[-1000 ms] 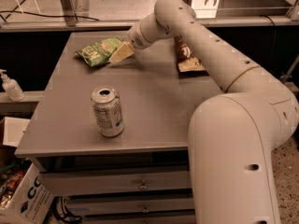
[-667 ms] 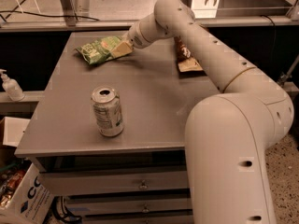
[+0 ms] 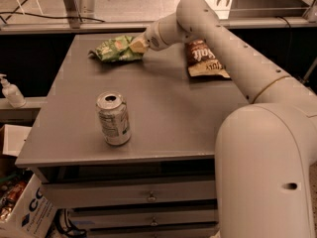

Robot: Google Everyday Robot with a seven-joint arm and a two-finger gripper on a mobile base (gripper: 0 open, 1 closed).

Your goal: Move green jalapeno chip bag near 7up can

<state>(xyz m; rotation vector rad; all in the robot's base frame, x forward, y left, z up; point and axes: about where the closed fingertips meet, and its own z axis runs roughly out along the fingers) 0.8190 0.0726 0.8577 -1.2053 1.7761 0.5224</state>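
Note:
The green jalapeno chip bag is at the table's far left, crinkled and light green with a reddish logo. My gripper is at the bag's right end and is shut on it. The bag looks raised slightly off the table top. The 7up can stands upright near the front left of the table, with its pull-tab top showing. It is well in front of the bag and apart from it. My arm reaches in from the right, across the back of the table.
A brown-and-cream chip bag lies at the far right of the grey table, under my arm. Drawers sit below the table's front edge. A white bottle stands on a ledge to the left. A cardboard box is on the floor.
My gripper and the green bag have shifted together, a little to the right and up in the view. The can has not moved.

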